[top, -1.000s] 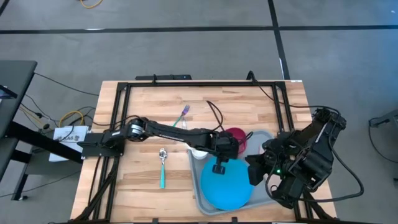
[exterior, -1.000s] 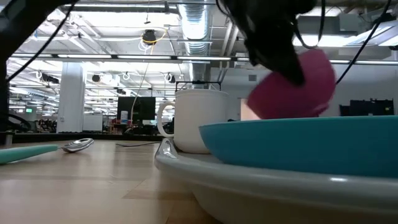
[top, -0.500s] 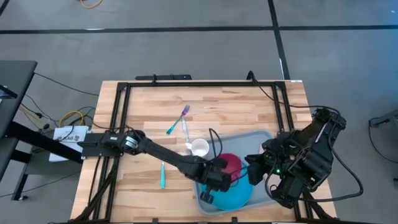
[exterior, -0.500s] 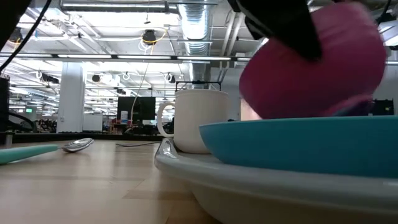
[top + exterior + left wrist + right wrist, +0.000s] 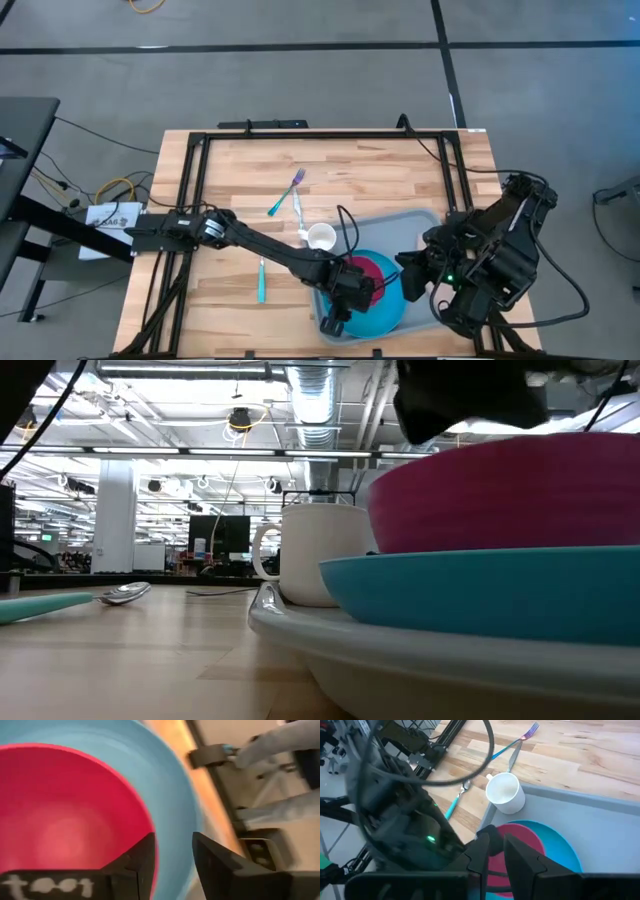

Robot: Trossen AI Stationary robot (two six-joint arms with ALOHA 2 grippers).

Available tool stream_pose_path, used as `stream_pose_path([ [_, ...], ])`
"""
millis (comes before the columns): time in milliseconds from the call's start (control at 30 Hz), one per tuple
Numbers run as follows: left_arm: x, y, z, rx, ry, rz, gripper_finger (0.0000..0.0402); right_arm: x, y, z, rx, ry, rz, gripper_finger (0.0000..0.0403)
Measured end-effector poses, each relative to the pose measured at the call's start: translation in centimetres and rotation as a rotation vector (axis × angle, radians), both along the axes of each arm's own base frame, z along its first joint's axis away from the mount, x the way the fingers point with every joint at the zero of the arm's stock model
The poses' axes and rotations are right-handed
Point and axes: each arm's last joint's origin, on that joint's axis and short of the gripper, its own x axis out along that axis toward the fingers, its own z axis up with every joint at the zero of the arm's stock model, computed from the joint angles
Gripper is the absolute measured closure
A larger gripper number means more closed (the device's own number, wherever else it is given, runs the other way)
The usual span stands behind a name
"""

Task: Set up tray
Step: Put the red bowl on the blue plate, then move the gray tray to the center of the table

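The light-grey tray [image 5: 425,222] [image 5: 350,650] [image 5: 600,815] lies on the table's right half. The round blue plate [image 5: 370,312] [image 5: 480,595] [image 5: 170,785] rests flat in the tray. A magenta bowl [image 5: 372,270] [image 5: 510,495] [image 5: 65,820] stands upright on the plate by its base. A white mug [image 5: 321,238] [image 5: 315,555] [image 5: 505,792] stands in the tray's far left corner. My left gripper [image 5: 352,284] [image 5: 174,840] is narrowly open astride the bowl's near-left rim. My right gripper [image 5: 408,276] [image 5: 496,852] waits slightly open above the tray's right part. My left gripper comes from above with one finger [image 5: 142,857] inside the bowl at its rim [image 5: 150,827] and the other finger [image 5: 212,857] outside. Blue plate shows between the rim and the outer finger. Whether the inner finger touches the rim, I cannot tell.
A teal-handled spoon [image 5: 262,275] [image 5: 125,593] [image 5: 457,800] lies left of the tray. A purple-tined fork [image 5: 285,195] [image 5: 520,740] and another utensil [image 5: 298,208] lie beyond the mug. A black frame [image 5: 300,135] borders the table. Bare wood stretches across the left half.
My left gripper has carried the bowl from the tray's far side toward the table's near edge. The bowl was lifted and tilted then; now it sits level on the blue plate. The mug, hidden by the arm before, now shows.
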Motion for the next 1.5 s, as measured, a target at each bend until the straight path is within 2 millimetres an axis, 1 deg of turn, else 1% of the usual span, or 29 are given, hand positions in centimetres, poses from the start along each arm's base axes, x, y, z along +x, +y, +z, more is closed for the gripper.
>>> stream_pose_path([
  [67, 0.2, -0.2, 0.9, -0.043, -0.015, 0.005, 0.0282, -0.1, 0.1, 0.0, -0.010, 0.004, 0.014, 0.0351],
  [233, 0.3, -0.3, 2.6, -0.076, -0.048, 0.009, 0.0285, -0.4, 0.3, 0.0, -0.016, 0.007, 0.032, 0.0351],
  [333, 0.5, -0.2, 4.5, -0.102, -0.100, 0.039, 0.0285, -0.6, 0.5, 0.0, -0.014, 0.010, 0.044, 0.0351],
  [400, 0.7, 0.0, 6.2, -0.086, -0.163, 0.102, 0.0286, -1.2, 0.6, 0.3, -0.001, 0.005, 0.066, 0.0351],
  [500, 1.2, 0.6, 7.6, -0.084, -0.267, 0.205, 0.0286, -2.7, 0.2, 1.7, 0.024, -0.045, 0.097, 0.0351],
  [633, 2.3, 2.5, 8.8, -0.168, -0.337, 0.389, 0.0286, -4.4, -0.3, 3.4, -0.037, -0.188, 0.121, 0.0351],
  [700, 3.1, 4.0, 9.2, -0.222, -0.374, 0.475, 0.0286, -5.0, -0.7, 4.2, -0.061, -0.274, 0.114, 0.0351],
  [767, 4.5, 5.6, 9.0, -0.288, -0.438, 0.538, 0.0286, -5.3, -1.0, 4.6, -0.071, -0.319, 0.103, 0.0351],
  [800, 5.0, 6.6, 8.8, -0.302, -0.448, 0.568, 0.0286, -5.4, -1.0, 4.7, -0.078, -0.321, 0.106, 0.0351],
  [900, 7.0, 9.5, 7.2, -0.382, -0.477, 0.623, 0.0286, -5.1, -0.9, 4.6, -0.102, -0.314, 0.118, 0.0351],
  [967, 8.2, 11.1, 5.3, -0.421, -0.450, 0.647, 0.0286, -4.9, -1.1, 4.6, -0.109, -0.315, 0.109, 0.0351],
  [1100, 9.7, 14.0, 1.0, -0.400, -0.376, 0.746, 0.0286, -4.3, -1.4, 4.7, -0.152, -0.314, 0.092, 0.0351],
  [1167, 10.3, 15.2, -0.4, -0.408, -0.370, 0.792, 0.0286, -4.1, -1.7, 4.8, -0.192, -0.335, 0.074, 0.0351],
  [1233, 10.9, 16.2, -1.5, -0.444, -0.388, 0.823, 0.0286, -3.7, -2.0, 4.8, -0.207, -0.345, 0.050, 0.0351],
  [1333, 11.4, 17.4, -2.7, -0.495, -0.388, 0.855, 0.0286, -3.0, -2.4, 4.7, -0.212, -0.314, 0.038, 0.0351],
  [1433, 11.6, 17.7, -3.4, -0.506, -0.364, 0.832, 0.0286, -2.5, -2.7, 4.3, -0.152, -0.222, 0.066, 0.0351],
  [1500, 11.4, 17.7, -3.8, -0.468, -0.328, 0.824, 0.0286, -2.0, -2.7, 4.0, -0.120, -0.154, 0.090, 0.0351],
])
